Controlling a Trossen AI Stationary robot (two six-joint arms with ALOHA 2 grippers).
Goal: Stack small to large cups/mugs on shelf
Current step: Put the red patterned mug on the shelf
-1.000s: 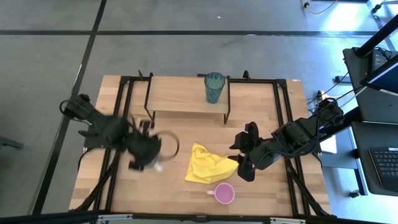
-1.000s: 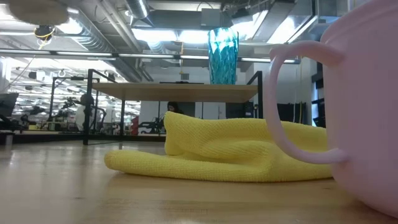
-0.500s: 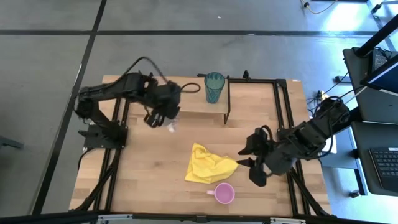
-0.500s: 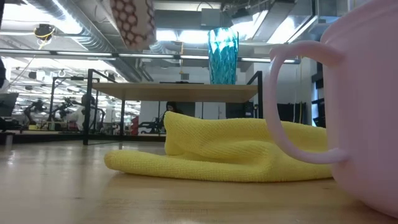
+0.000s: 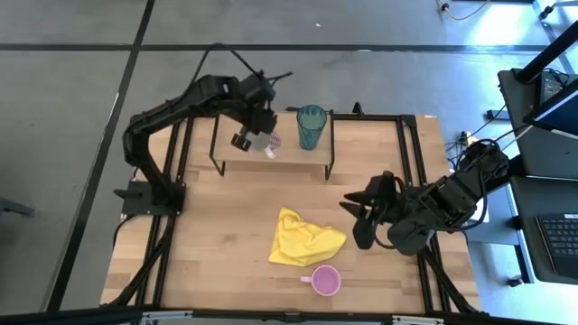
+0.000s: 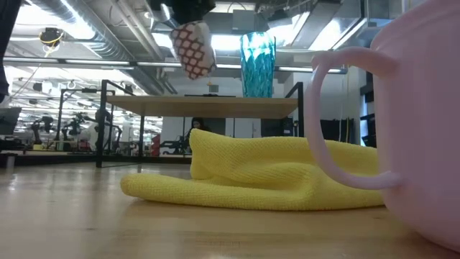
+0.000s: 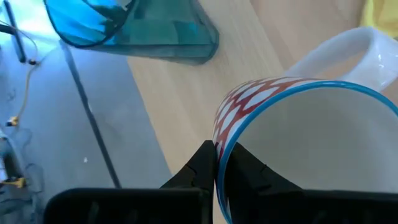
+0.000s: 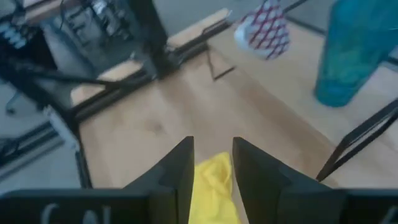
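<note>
My left gripper [image 5: 260,140] is over the shelf [image 5: 298,155] at the table's far side, shut on the white mug with the red pattern [image 5: 272,143]. The mug hangs tilted above the shelf board [image 6: 208,105], left of the teal tumbler [image 6: 257,65]. The tumbler [image 5: 312,126] stands upright on the shelf's right part. The pink mug [image 5: 325,281] stands on the table near the front edge, just in front of the yellow cloth [image 5: 305,239]. My right gripper [image 5: 354,219] hovers open to the right of the cloth, with nothing between its fingers [image 8: 186,168]. My left gripper pinches the patterned mug's rim [image 7: 219,138], on the side away from the handle [image 7: 373,50]. One finger is inside the mug and one outside. The fingers come slanting down from above. The mug hangs tilted below them, clear of the shelf.
The shelf has thin black legs [image 5: 329,144] and free board left of the tumbler. Black frame rails [image 5: 411,162] run along both sides of the tabletop. The cloth lies crumpled at mid-table.
My left gripper has swung from the table's near left toward the far edge and rightward, carrying the patterned mug up over the shelf, and its wrist has rolled. The mug now hangs beside the tumbler. My right gripper has turned where it hovers.
</note>
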